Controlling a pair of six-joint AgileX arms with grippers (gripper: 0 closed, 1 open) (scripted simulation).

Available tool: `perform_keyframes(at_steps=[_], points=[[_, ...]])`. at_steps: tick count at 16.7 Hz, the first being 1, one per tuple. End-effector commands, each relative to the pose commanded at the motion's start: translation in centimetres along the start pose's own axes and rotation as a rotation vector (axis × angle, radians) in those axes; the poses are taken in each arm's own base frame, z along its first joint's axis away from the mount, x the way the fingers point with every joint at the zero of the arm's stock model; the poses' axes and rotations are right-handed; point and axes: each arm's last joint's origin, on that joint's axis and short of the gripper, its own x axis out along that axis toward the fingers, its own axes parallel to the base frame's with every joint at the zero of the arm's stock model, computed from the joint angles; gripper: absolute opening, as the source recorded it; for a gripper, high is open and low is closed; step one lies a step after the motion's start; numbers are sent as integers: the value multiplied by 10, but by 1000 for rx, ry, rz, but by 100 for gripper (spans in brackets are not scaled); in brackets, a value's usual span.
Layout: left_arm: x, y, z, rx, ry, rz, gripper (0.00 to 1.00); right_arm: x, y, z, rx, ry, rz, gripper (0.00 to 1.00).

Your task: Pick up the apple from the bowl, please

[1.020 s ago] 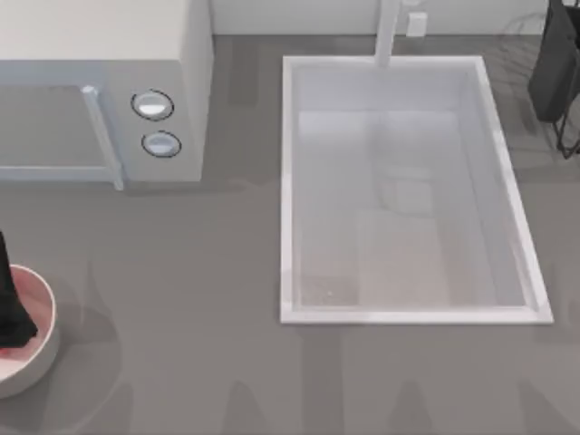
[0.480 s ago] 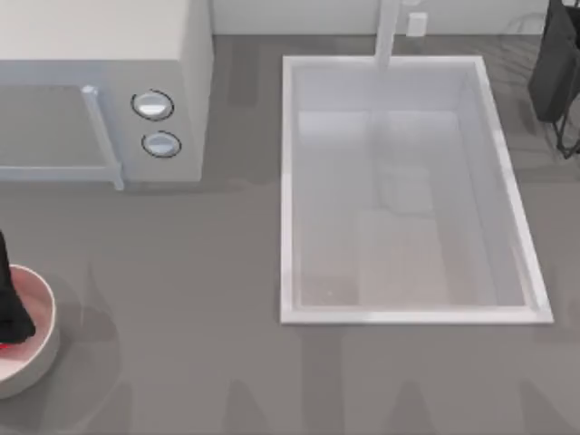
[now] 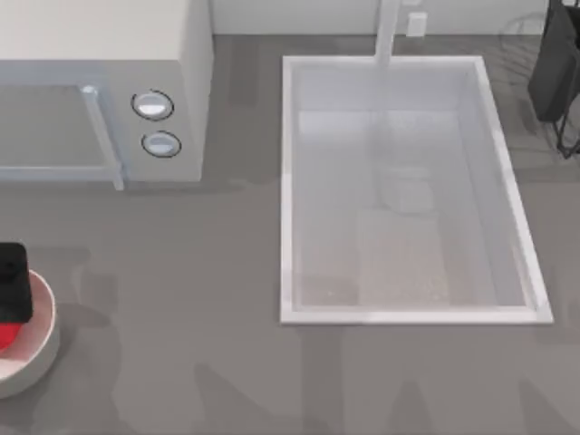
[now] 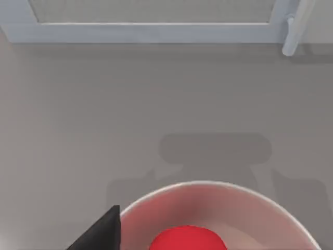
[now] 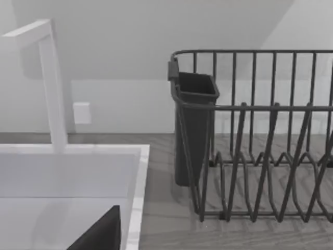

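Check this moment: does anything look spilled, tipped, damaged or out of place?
Nothing stands out. The apple sits inside the upright bowl at the table's left edge, under the left hand. The sink, microwave and dish rack look intact.

Microwave at table's back left, two round knobs facing front. White sink basin centre-right, faucet behind. Dark dish rack far right.

Apple in bowl, table's left
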Motion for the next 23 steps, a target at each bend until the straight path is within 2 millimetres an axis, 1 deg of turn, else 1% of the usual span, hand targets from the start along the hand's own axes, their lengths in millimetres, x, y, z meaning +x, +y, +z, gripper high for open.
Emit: perform_keyframes(at_steps=[2, 5, 8, 11, 14, 19, 21, 23], points=[[14, 1, 18, 3, 193, -2, 100, 0, 0, 0, 0, 0, 0, 100], [44, 3, 41, 7, 475, -8, 100, 0, 0, 0, 0, 0, 0, 100], [76, 5, 54, 9, 710, -14, 100, 0, 0, 0, 0, 0, 0, 100], [99, 6, 60, 10, 864, -20, 100, 0, 0, 0, 0, 0, 0, 100], [108, 7, 62, 10, 921, -22, 100, 0, 0, 0, 0, 0, 0, 100], [108, 5, 61, 14, 919, -24, 100, 0, 0, 0, 0, 0, 0, 100], [115, 5, 53, 13, 925, -24, 100, 0, 0, 0, 0, 0, 0, 100], [129, 5, 40, 13, 925, -24, 100, 0, 0, 0, 0, 0, 0, 100]])
